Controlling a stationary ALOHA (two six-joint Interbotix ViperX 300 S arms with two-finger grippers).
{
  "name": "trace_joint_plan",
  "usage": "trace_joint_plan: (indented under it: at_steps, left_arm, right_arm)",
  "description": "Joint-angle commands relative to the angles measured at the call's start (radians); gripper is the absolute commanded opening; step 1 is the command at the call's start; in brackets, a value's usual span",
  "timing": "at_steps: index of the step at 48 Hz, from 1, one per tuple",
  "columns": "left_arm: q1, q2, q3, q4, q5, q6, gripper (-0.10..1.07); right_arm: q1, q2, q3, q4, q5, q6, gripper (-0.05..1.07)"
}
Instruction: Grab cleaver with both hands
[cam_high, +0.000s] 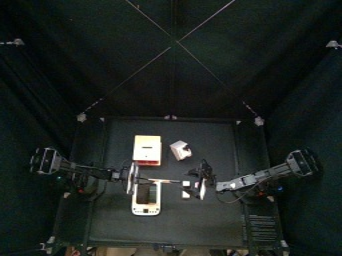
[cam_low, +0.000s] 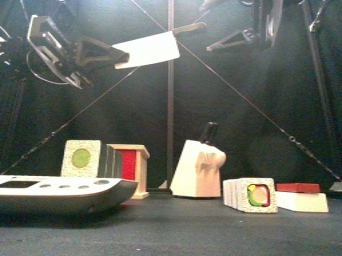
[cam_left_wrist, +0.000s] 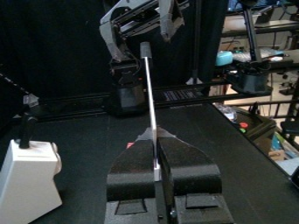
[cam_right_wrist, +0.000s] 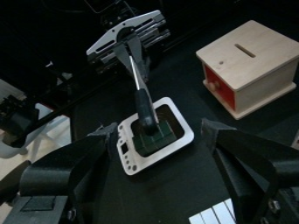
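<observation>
Your left gripper (cam_left_wrist: 158, 179) is clamping its two jaws tight on the cleaver (cam_low: 147, 50), with the blade pinched between them and the handle running straight out ahead of the wrist camera, toward the other arm. In the front view the cleaver is hanging high above the table, its dark handle tilting slightly and pointing toward the middle, while the pale blade is sitting in the left gripper at the upper left. Your right gripper (cam_right_wrist: 163, 188) is holding its jaws wide apart, gripping nothing, and is facing the cleaver's handle, which is showing end-on in its wrist view; whether either jaw is touching the handle cannot be told. Directly below the cleaver, a white scale (cam_right_wrist: 149, 136) with a dark top is lying flat on the black table (cam_high: 221, 215). Farther back on the table, a wooden box (cam_right_wrist: 247, 66) with a red side and a slot in its lid is standing, and a pale knife block (cam_low: 201, 168) with a black handle sticking out is standing near the middle. At the front right, a toy sushi roll (cam_low: 251, 195) is sitting beside a low white and red block (cam_low: 302, 198).
</observation>
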Motion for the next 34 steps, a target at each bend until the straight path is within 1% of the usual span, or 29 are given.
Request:
trace_joint_plan:
  at_steps: [1,7,11,19,24,29,34]
  left_arm:
    - [0.002,-0.008,-0.006,0.002,-0.005,0.0,0.27]
    - [0.003,-0.011,0.006,0.0,-0.003,0.0,0.27]
    - [0.003,-0.017,0.015,0.0,-0.003,0.002,0.27]
    - [0.003,-0.029,0.043,-0.002,-0.005,0.0,0.27]
    - [0.003,-0.044,0.057,-0.003,-0.003,0.0,0.27]
    - [0.003,-0.067,0.075,-0.003,-0.002,0.0,0.27]
    - [0.003,-0.091,0.092,-0.003,0.002,0.0,0.27]
  right_arm:
    - [-0.005,-0.025,-0.012,0.002,-0.002,-0.002,1.04]
    - [-0.003,-0.035,-0.012,0.014,-0.005,0.008,1.04]
    - [0.003,-0.044,-0.017,0.049,-0.006,0.008,1.04]
    - [-0.005,-0.049,-0.032,0.179,-0.003,-0.006,1.04]
    - [-0.025,-0.049,-0.046,0.268,0.006,-0.009,1.04]
    - [-0.043,-0.051,-0.06,0.327,0.017,-0.012,1.04]
    - [-0.069,-0.052,-0.094,0.357,0.031,-0.023,1.04]
